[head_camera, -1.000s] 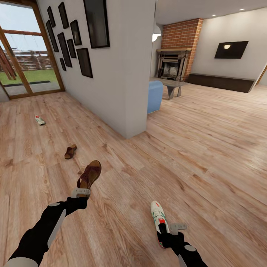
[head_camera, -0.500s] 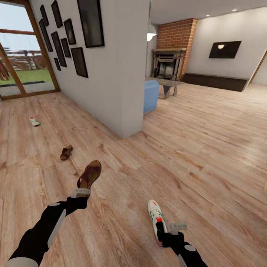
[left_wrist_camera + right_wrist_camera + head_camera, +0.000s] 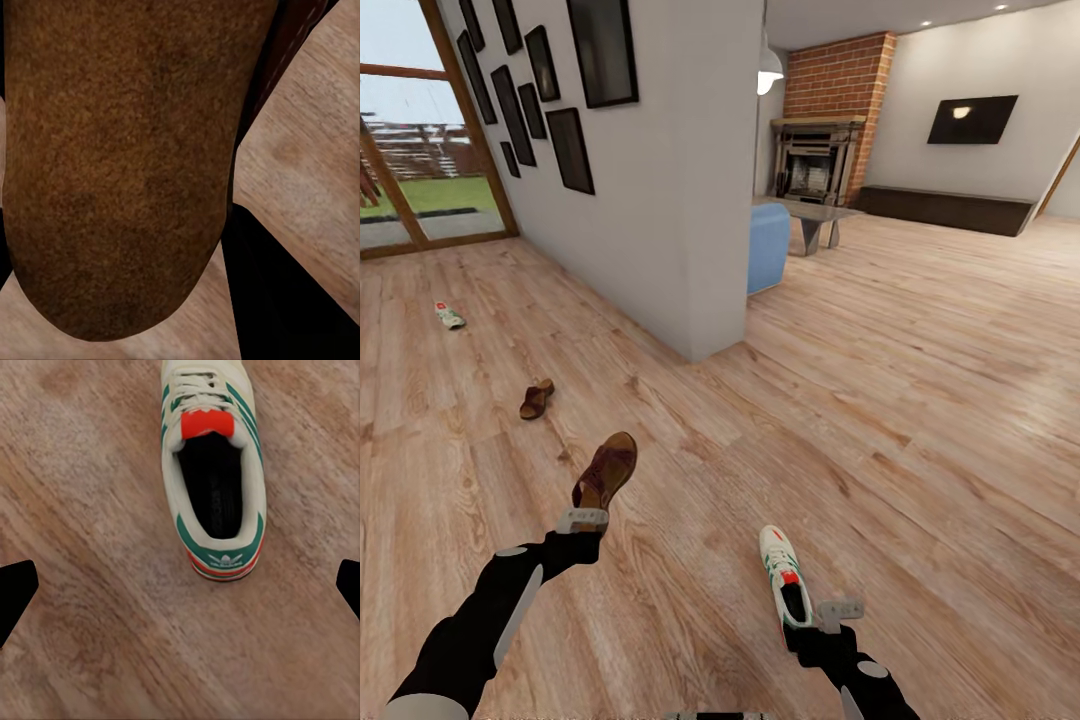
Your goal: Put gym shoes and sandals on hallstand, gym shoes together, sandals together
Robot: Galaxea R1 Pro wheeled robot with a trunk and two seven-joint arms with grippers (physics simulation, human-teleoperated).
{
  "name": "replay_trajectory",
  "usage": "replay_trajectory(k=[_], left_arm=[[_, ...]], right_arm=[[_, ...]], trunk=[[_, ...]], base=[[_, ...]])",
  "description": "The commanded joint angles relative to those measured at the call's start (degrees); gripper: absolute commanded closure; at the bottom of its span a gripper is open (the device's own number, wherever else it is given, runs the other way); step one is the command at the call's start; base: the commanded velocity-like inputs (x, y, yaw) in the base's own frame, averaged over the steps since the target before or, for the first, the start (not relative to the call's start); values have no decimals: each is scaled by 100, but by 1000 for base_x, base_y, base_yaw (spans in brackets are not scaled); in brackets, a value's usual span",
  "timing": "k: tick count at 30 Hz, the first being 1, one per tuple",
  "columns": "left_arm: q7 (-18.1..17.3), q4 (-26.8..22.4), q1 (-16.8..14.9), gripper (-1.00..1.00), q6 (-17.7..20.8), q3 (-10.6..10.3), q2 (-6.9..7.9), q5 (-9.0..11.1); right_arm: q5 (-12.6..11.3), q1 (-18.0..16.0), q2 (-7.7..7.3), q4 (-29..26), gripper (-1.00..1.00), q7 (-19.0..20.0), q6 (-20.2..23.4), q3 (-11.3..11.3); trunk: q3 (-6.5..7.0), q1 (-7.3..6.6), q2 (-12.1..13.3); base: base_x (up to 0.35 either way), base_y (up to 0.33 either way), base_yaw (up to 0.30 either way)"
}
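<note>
I am holding a brown sandal (image 3: 605, 472) pinched in my left end effector (image 3: 581, 519), its long axis running straight ahead. My right end effector (image 3: 830, 612), fingers spread, is hanging just behind the gym shoe's (image 3: 783, 578) heel on the corridor floor (image 3: 920, 430).

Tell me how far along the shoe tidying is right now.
Done: nothing looks placed yet. In hand: the left claw appears to grip one sandal, and the right claw is open beside a gym shoe that seems to lie on the floor. Left: the far sandal and far gym shoe lie on the floor; all four must reach the hallstand.
</note>
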Motion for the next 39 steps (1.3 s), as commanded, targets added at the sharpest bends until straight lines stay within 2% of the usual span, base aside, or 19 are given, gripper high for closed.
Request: replay_trajectory(k=[1, 4, 7, 11, 28, 39], left_arm=[[-32, -6, -1, 100, 42, 10, -13, 25], [-32, -6, -2, 100, 42, 10, -27, 23], [-32, -6, -3, 100, 42, 10, -55, 22], [-32, -6, -3, 100, 42, 9, -74, 21], [-27, -6, -1, 100, 37, 5, -93, 21], [-24, -11, -4, 100, 25, -5, -120, 13]], right_arm=[[-53, -1, -1, -9, -100, 3, 19, 1], [-51, -1, -1, -4, -100, 5, -53, -3], [-23, -1, -1, 0, -100, 7, -387, -4], [-2, -1, -1, 15, -100, 7, -658, -5], [1, -1, -12, 2, -100, 7, -718, -14], [-13, -1, -18, -7, -100, 7, -710, -17]], trunk=[[-33, 21, -44], [-115, 87, -164], [-197, 153, -284], [-324, 163, -290], [-861, 207, -313], [-939, 207, -313]], base=[[0, 0, 0], [0, 0, 0], [0, 0, 0], [0, 0, 0], [0, 0, 0], [4, 0, 0]])
